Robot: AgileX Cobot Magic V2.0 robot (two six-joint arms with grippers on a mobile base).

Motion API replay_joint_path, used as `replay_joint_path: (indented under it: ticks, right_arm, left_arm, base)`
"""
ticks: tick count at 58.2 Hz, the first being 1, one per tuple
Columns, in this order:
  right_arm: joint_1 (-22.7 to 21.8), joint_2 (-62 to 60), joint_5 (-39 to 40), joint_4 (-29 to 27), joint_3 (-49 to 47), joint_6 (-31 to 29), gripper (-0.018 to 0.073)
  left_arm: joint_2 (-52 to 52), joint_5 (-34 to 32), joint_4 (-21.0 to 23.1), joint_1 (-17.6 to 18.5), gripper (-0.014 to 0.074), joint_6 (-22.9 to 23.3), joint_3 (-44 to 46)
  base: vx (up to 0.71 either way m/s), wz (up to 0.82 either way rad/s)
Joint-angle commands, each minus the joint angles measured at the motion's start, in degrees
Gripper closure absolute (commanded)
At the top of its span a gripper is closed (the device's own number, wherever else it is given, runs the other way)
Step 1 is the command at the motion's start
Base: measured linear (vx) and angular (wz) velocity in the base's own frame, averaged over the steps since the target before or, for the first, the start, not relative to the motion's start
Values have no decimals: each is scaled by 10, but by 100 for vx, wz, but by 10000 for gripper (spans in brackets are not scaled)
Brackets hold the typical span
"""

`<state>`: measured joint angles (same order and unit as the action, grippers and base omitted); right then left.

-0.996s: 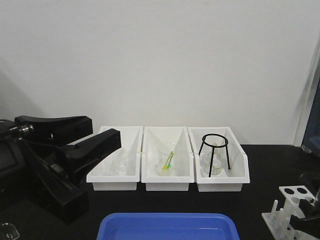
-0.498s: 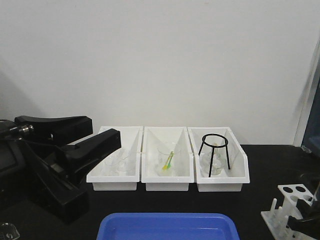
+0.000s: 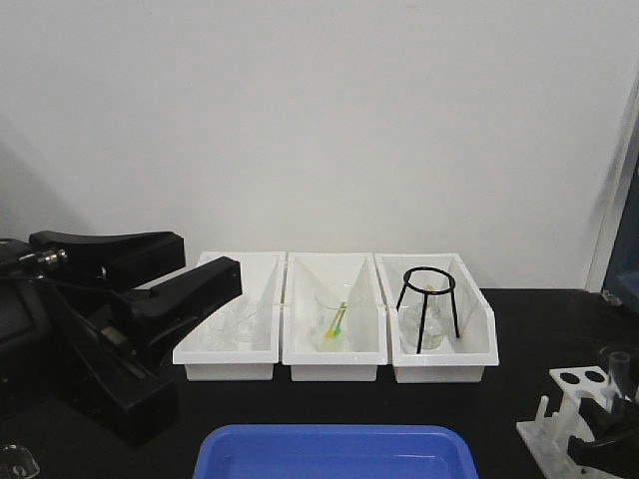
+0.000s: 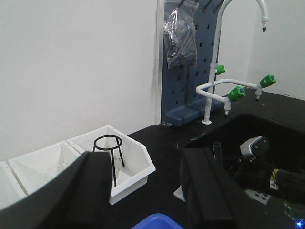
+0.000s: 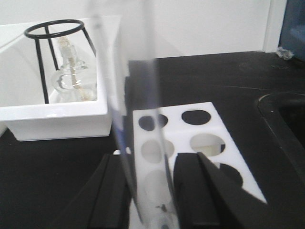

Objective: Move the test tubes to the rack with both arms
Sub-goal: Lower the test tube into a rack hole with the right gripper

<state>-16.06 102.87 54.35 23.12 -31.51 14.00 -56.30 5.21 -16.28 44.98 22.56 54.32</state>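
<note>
My right gripper (image 5: pixel 150 191) is shut on a clear test tube (image 5: pixel 128 95), which it holds upright over the white rack (image 5: pixel 205 138). In the front view the tube's rim (image 3: pixel 619 361) pokes up at the right side of the rack (image 3: pixel 574 384), with the right gripper (image 3: pixel 611 424) just below it at the frame's bottom right corner. My left gripper (image 3: pixel 210 261) hovers at the far left, open and holding nothing. In the left wrist view its jaws (image 4: pixel 145 162) stand wide apart, and the test tube (image 4: pixel 217 150) shows beyond the right one.
Three white bins (image 3: pixel 334 354) line the back: beakers in the left and middle ones, and a black tripod (image 3: pixel 429 294) over a flask in the right one. A blue tray (image 3: pixel 334 449) lies at the front. A sink with a faucet (image 4: pixel 217 71) is further right.
The test tube's rim has come into view beside the rack, held by my right gripper. The rack has shifted slightly left. The left arm has not moved.
</note>
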Motion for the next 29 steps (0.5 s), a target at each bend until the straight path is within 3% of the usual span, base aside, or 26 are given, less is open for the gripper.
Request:
replay_joint_path:
  ticks: [1, 11, 29]
  right_arm:
    - [-1, -14, 18, 6, -7, -4, 196]
    - [-1, -14, 30, 5, -7, -4, 195]
    - [-1, -78, 127, -11, -7, -3, 195]
  left_arm:
    - [8, -41, 3, 0, 161, 0, 22]
    - [8, -41, 3, 0, 161, 0, 22]
    - [8, -41, 3, 0, 161, 0, 22]
  base:
    - [0, 0]
    - [0, 0]
    - [0, 0]
